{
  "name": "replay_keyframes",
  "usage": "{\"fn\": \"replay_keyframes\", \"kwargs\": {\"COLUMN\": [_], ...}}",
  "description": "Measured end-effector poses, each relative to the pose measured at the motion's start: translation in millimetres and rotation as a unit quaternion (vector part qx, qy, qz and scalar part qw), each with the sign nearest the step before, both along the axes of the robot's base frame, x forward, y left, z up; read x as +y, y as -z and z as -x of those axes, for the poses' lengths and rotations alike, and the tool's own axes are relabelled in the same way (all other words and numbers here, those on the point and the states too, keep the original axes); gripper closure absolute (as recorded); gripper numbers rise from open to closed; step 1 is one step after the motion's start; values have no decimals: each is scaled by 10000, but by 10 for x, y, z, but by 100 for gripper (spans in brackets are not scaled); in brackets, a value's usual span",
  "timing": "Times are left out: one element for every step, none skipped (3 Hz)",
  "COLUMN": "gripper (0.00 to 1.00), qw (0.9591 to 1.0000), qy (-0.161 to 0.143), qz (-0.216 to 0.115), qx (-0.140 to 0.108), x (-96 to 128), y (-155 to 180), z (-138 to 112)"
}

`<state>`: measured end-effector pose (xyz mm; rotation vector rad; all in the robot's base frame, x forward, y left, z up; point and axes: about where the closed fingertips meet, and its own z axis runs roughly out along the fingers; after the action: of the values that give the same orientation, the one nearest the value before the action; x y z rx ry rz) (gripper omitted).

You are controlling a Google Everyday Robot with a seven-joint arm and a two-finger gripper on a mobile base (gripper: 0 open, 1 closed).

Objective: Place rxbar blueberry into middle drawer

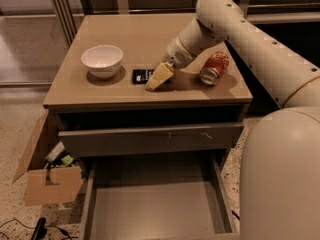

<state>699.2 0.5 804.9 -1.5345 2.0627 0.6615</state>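
The rxbar blueberry [141, 76], a small flat dark wrapper with white lettering, lies on the cabinet top [135, 39] near its front edge. My gripper [159, 77] hangs from the arm at the upper right, its cream fingers reaching down over the bar's right end and covering part of it. The middle drawer [155, 204] is pulled out below, with a bare flat floor and nothing in it.
A white bowl [102, 60] stands left of the bar. A red soda can [214, 68] lies on its side to the right. The top drawer's grey front panel [150, 139] sticks out slightly. A cardboard box [45, 169] and cables sit on the floor at left.
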Motion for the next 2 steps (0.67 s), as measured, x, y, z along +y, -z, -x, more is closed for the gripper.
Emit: {"fn": "replay_keyframes", "kwargs": {"gripper": [96, 100], "qw": [10000, 10000], "qy": [0, 0], "qz": [0, 0], "qx": [0, 0], "x": [0, -7], "y": [0, -81], "z": [0, 5]}}
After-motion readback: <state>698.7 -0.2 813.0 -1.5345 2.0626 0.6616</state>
